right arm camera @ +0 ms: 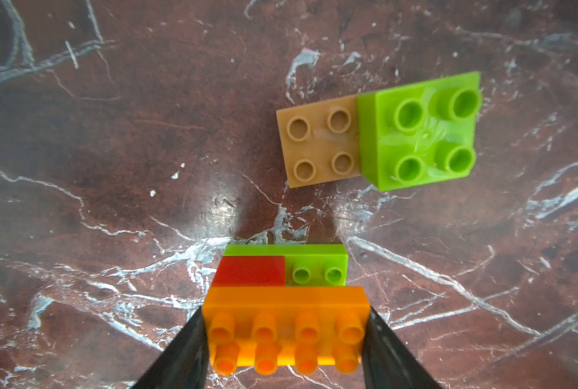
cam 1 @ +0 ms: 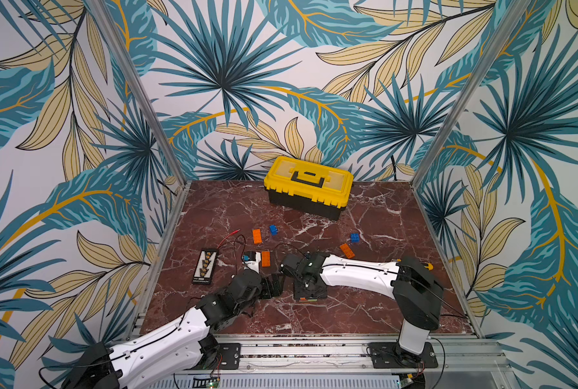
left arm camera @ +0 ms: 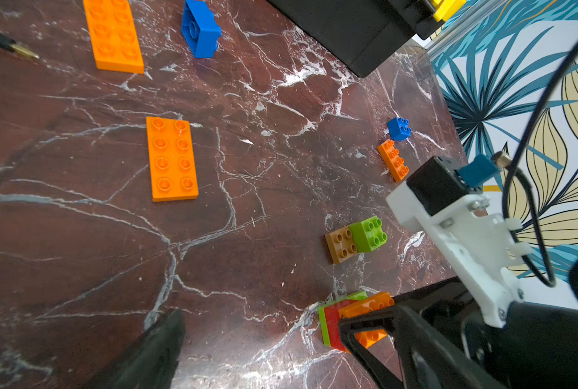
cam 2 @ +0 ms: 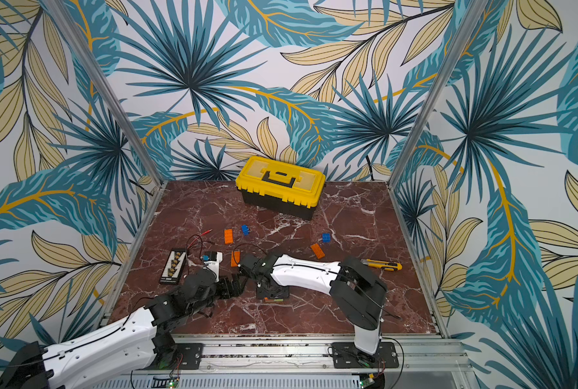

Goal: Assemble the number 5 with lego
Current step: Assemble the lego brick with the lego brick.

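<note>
My right gripper is shut on the ends of an orange brick. That brick tops a small stack with a red brick on a lime green plate, standing on the table. A tan plate carrying a lime green brick lies just beyond. My left gripper stands open beside the stack, nothing between its fingers. In both top views the grippers sit side by side near the front. Loose orange bricks and blue bricks lie behind.
A yellow-and-black toolbox stands at the back wall. A black connector board with red-tipped wires lies at the left. A yellow utility knife lies behind the right arm. Aluminium posts frame the marble table.
</note>
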`<state>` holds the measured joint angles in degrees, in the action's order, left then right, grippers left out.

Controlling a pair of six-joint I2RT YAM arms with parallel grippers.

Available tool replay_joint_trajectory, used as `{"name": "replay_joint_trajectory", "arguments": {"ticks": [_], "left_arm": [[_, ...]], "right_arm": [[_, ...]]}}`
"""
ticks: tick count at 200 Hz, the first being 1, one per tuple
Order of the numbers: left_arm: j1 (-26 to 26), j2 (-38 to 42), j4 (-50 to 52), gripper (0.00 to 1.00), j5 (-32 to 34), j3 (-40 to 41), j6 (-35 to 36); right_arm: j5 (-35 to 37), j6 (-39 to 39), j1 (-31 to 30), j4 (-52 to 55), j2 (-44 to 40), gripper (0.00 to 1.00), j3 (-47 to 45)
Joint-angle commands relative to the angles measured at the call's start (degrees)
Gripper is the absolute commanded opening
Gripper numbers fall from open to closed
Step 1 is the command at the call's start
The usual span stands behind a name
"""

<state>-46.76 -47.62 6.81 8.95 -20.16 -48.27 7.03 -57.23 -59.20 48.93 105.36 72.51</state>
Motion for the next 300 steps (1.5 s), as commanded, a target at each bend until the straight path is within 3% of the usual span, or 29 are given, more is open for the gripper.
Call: {"name": "replay_joint_trajectory", "arguments": {"ticks": [1,52,146,220,300], "left_arm": [[0.29,-0.2,-1.1,1.0,0.32,0.48,0.19],[0.28,-0.11,-1.05,1.0,0.2,0.48,0.28],[0.44,0.18,-0.79,1.0,0.19,0.3,0.37],[0.43,-0.29,-1.16,1.0,-0.07,-0.22,0.7],[0.4,-1.1,-1.27,1.0,-0.6,-0.61,1.16]], "right_arm": [[-1.4,-0.86,-0.21,3.82,5.2,0.55,-4.26],[0.8,0.26,-0.18,4.91,3.19,0.55,-1.67],[-1.63,0.45,-0.12,2.75,5.24,0.56,-2.75],[0.7,2.03,-0.17,4.07,-0.31,0.73,2.12],[2.83,-0.04,0.35,0.25,-7.82,0.76,-3.03]]}}
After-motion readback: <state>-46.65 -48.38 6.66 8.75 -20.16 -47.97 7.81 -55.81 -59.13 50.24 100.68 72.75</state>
